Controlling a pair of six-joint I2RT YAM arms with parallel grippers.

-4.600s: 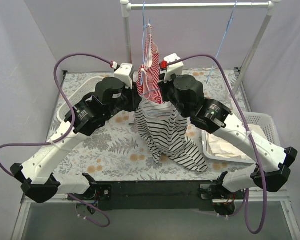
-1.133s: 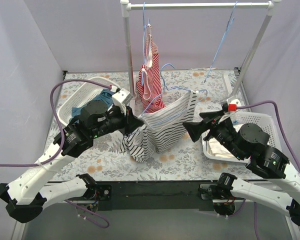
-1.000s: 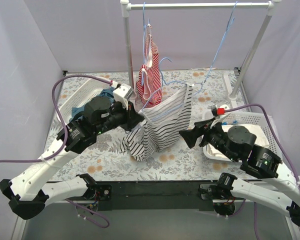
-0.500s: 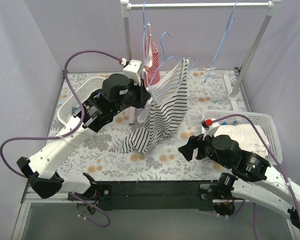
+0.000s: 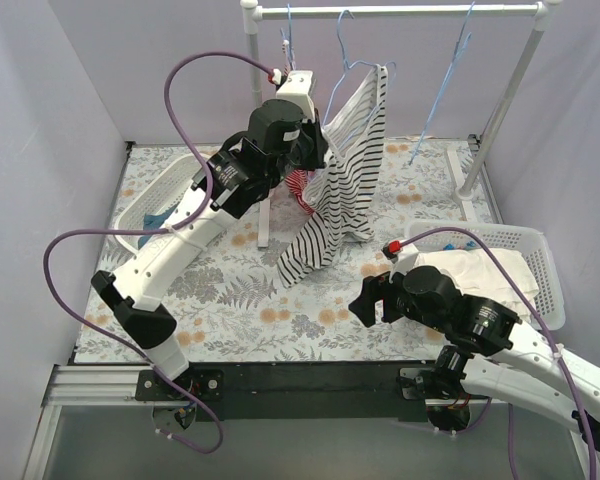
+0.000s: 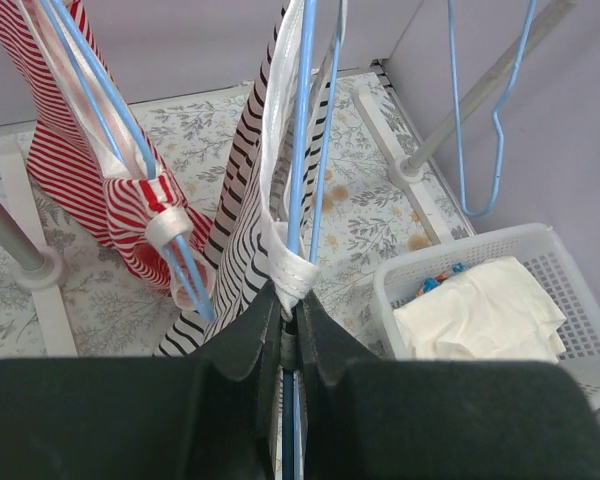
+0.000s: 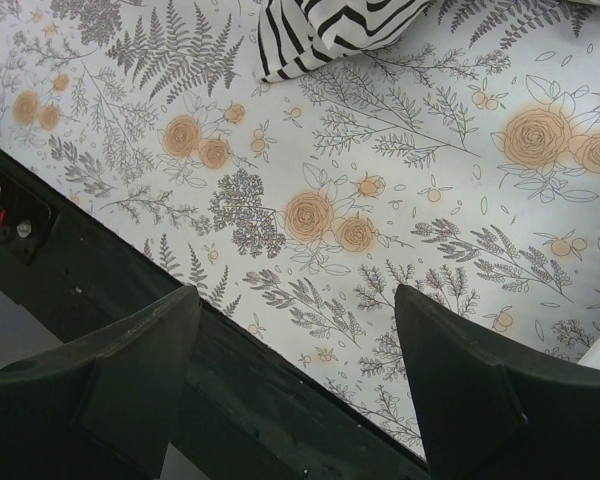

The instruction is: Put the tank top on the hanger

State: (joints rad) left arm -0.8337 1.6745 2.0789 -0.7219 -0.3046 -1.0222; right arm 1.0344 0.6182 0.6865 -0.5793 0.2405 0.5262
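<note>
The tank top (image 5: 346,165), white with thin black stripes, hangs on the pale-blue hanger (image 5: 336,35), whose hook is up by the rail. My left gripper (image 5: 317,148) is raised high and shut on the hanger's wire and the top's white strap together. In the left wrist view the jaws (image 6: 288,300) pinch the blue hanger wire (image 6: 305,120) and the knotted strap, with the tank top (image 6: 245,180) draped below. My right gripper (image 5: 364,300) is open and holds nothing, low over the table's front. In its wrist view, the right gripper (image 7: 295,300) shows the tank top's hem (image 7: 330,25) lying on the floral cloth.
A red-and-white striped top (image 6: 90,190) hangs on its own hanger left of the tank top. A bare blue hanger (image 5: 448,85) hangs from the rail (image 5: 410,10) at right. White baskets stand at right (image 5: 525,240) and left (image 5: 140,210). The rack post (image 5: 256,100) is behind my left arm.
My left arm has lifted the hanger and tank top a little higher, toward the rail. The right arm has pulled back toward the near edge, open.
</note>
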